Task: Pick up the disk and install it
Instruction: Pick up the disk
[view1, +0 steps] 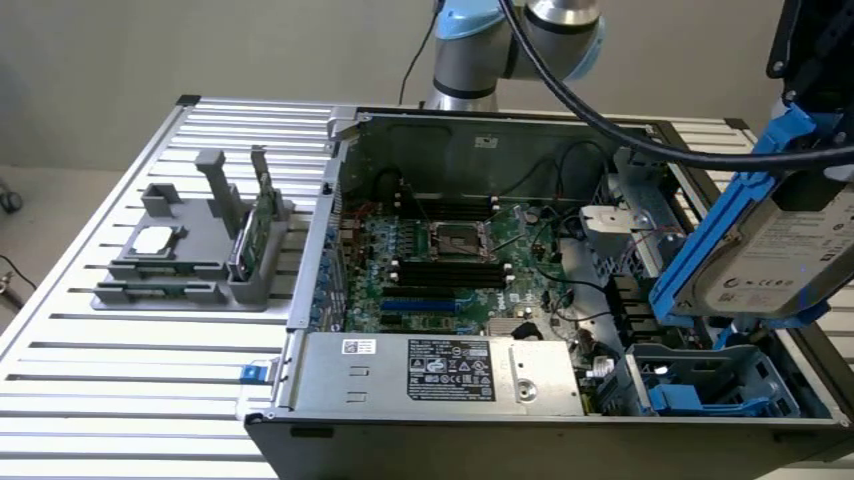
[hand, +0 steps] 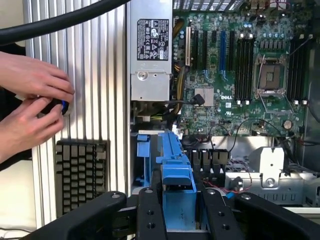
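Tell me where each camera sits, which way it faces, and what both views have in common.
Exterior view: off the arm, above, looking down into the open case; the arm stands beyond it.
Wrist view: on the wrist, looking past the gripper, shut on the disk, into the case.
Shared: disk, case, motherboard.

Slatted metal table (view1: 120, 400) — open computer case (view1: 441, 140), grey holder (view1: 174, 290).

The disk (view1: 787, 250) hangs over the computer case (view1: 467, 140).
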